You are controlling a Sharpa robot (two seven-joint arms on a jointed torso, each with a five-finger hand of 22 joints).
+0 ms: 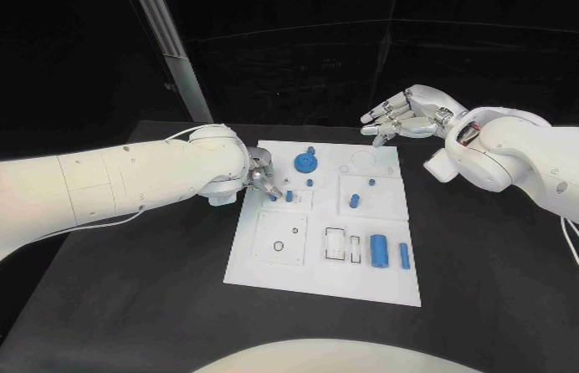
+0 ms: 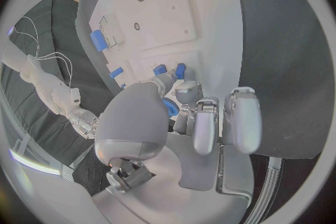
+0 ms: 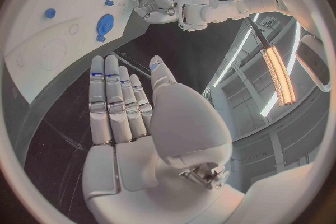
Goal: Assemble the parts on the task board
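The white task board point(image 1: 278, 264) lies in the middle of the table. On its far part stands a blue gear point(image 1: 306, 162), with small blue pegs point(image 1: 355, 199) nearby. A blue cylinder point(image 1: 379, 251) and a thinner blue piece point(image 1: 404, 256) lie near its right edge. My left hand point(image 1: 263, 182) is low over the board's left side and pinches a small blue part point(image 2: 170, 107) between thumb and finger, close to two standing pegs point(image 2: 180, 71). My right hand point(image 1: 404, 114) hovers above the board's far right corner, fingers straight and holding nothing point(image 3: 119, 106).
Rectangular slots point(image 1: 338, 243) and a small hole point(image 1: 279, 246) are cut in the board's near half. A round recess point(image 1: 362, 159) sits at its far right. A grey post point(image 1: 169, 47) rises behind the table's far left. Black table surface surrounds the board.
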